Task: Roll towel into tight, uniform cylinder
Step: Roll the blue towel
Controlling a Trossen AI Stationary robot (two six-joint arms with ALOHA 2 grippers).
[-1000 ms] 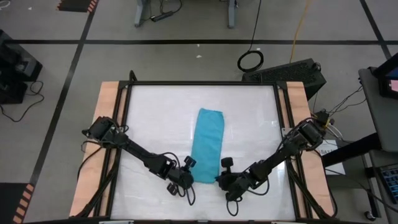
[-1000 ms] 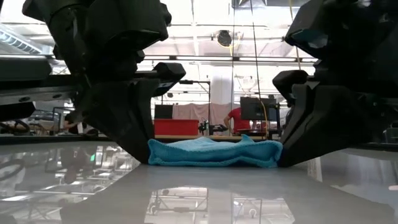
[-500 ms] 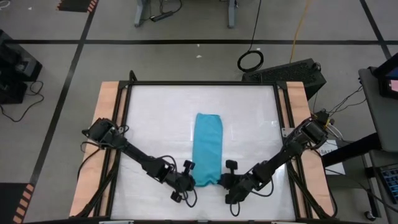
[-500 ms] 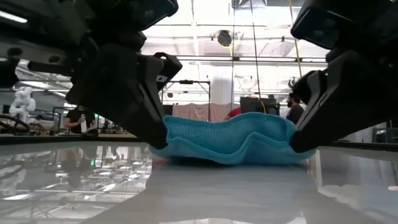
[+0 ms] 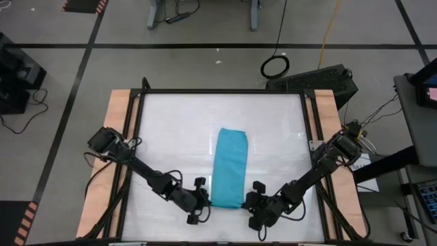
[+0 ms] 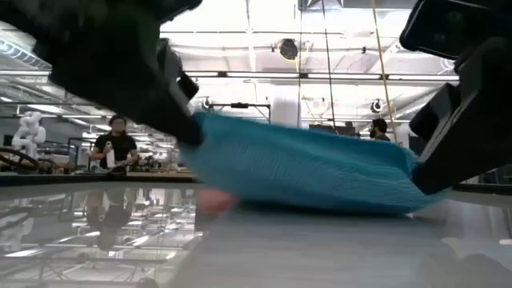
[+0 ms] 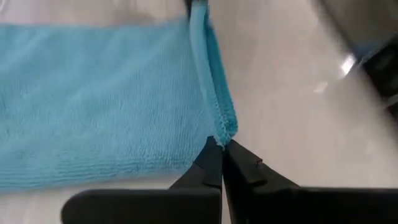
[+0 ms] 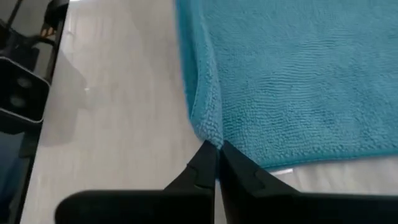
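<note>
The towel lies long on the counter, stretching away from both arms, with the left gripper and right gripper each pinching a near corner.

Bright overhead light, blurred foreground

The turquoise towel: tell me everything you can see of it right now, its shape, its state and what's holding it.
The plain turquoise terry towel lies as a long narrow folded strip near the middle of the white tabletop, not yet rolled. Its hemmed near end is raised off the surface, pinched at one corner by the left gripper and at the other by the right gripper, both shut on the hem.
</note>
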